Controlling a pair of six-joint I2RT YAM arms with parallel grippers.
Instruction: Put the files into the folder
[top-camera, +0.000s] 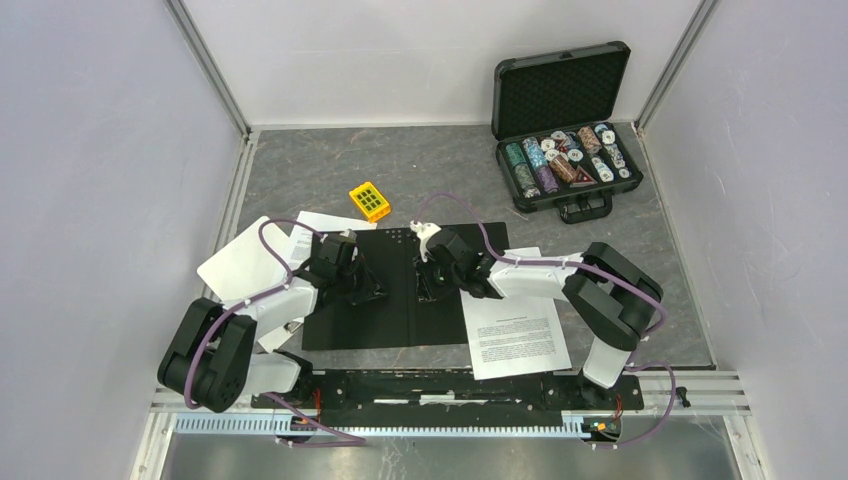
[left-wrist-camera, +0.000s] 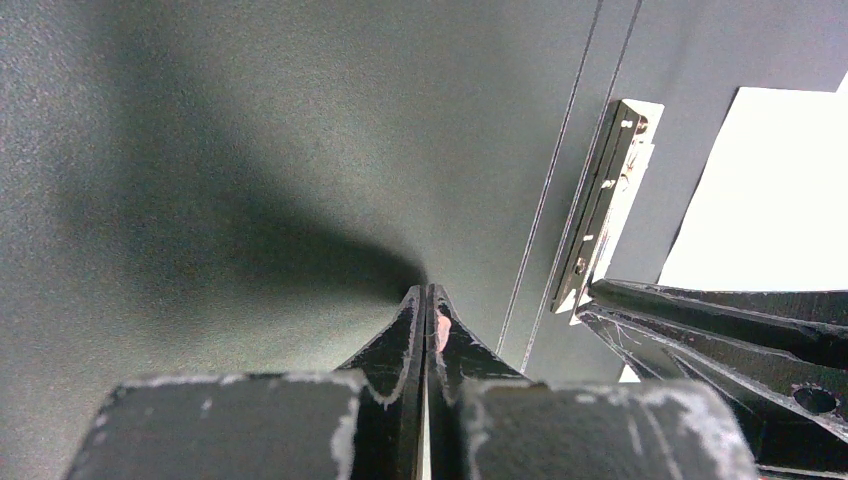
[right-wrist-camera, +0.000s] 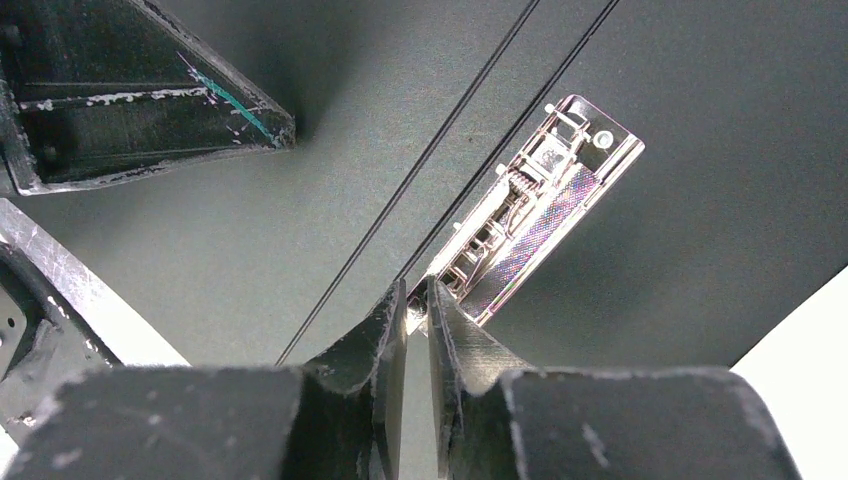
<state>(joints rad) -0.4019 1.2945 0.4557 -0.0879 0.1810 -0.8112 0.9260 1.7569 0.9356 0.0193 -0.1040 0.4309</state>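
Overhead: both arms stretch low over the open folder (top-camera: 390, 320), flat mid-table — files (top-camera: 517, 335) at its right edge. Left wrist: left gripper (left-wrist-camera: 428, 292) pressed together on its black inside. Right wrist: right gripper (right-wrist-camera: 418, 295) nearly together at the metal clip (right-wrist-camera: 545, 200) — grip unclear.

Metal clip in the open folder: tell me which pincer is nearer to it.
Right. The right pincer has its tips at one end of the metal clip. The left pincer, shut, rests on the other cover of the folder, across the fold lines.
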